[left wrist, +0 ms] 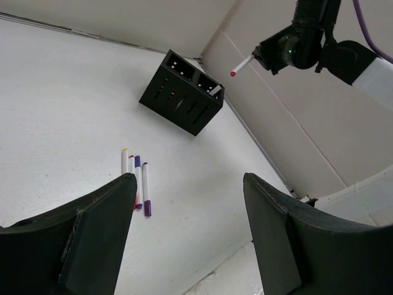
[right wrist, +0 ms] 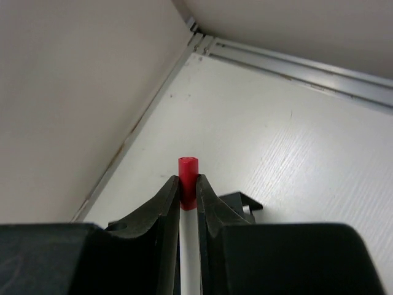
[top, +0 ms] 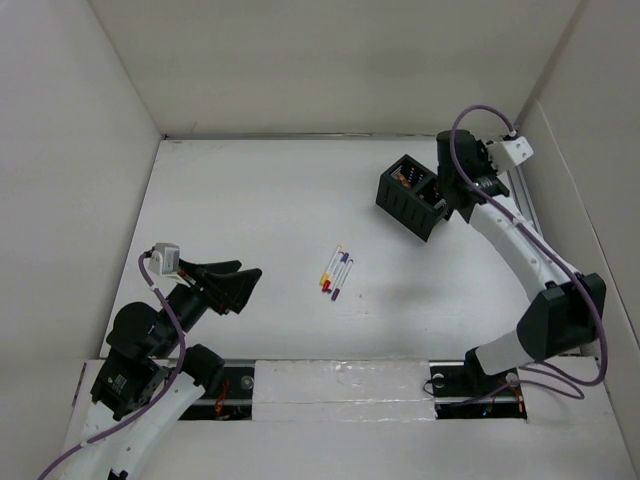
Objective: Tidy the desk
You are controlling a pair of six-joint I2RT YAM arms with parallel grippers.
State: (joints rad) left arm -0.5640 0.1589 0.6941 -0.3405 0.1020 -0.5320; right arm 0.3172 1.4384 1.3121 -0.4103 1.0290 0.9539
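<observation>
The desk (top: 250, 200) is a white tabletop inside white walls. Several markers (top: 336, 272) lie side by side at its middle and show in the left wrist view (left wrist: 136, 178) too. A black two-compartment organizer (top: 410, 196) stands at the back right, with a pen in one compartment (left wrist: 215, 90). My right gripper (right wrist: 188, 183) is shut on a white marker with a red cap (right wrist: 188, 171) and holds it above and beside the organizer (left wrist: 182, 92), as the left wrist view shows (left wrist: 241, 66). My left gripper (left wrist: 190, 203) is open and empty at the near left (top: 235, 282).
A thin metal rail (top: 523, 205) runs along the desk's right side. White walls close the desk at the back, left and right. A white strip with cut-outs for the arm bases (top: 340, 385) lies along the near edge.
</observation>
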